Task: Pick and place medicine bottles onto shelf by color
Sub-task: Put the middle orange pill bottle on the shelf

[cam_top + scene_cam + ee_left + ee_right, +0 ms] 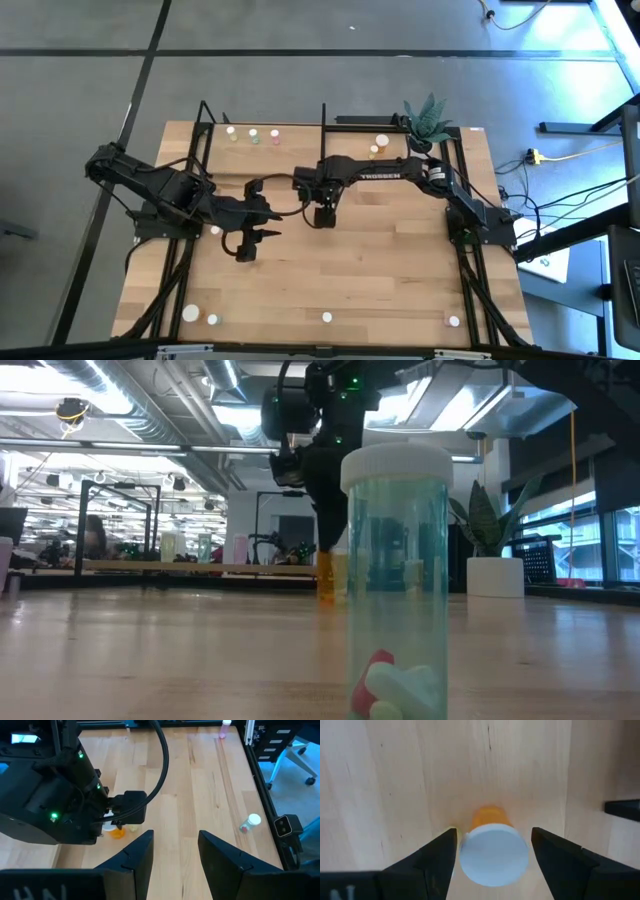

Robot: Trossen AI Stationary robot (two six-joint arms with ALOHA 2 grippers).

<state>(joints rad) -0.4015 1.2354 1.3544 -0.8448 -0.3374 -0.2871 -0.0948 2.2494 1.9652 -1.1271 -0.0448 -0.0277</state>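
I'm looking at the light-wood bench (380, 260) sitting on a grey floor (300, 85) crossed by dark lines. A spiky green plant (428, 118) in a white pot (495, 576) is standing at the bench's far right corner. Cables (560, 200) and a yellow plug (534, 156) are lying on the floor to the right. A wheeled chair base (295, 762) is showing beside the bench.

Bare table (390, 250) lies open toward the near edge (the far side is crowded by the shelf (300, 150) and plant (428, 120)).
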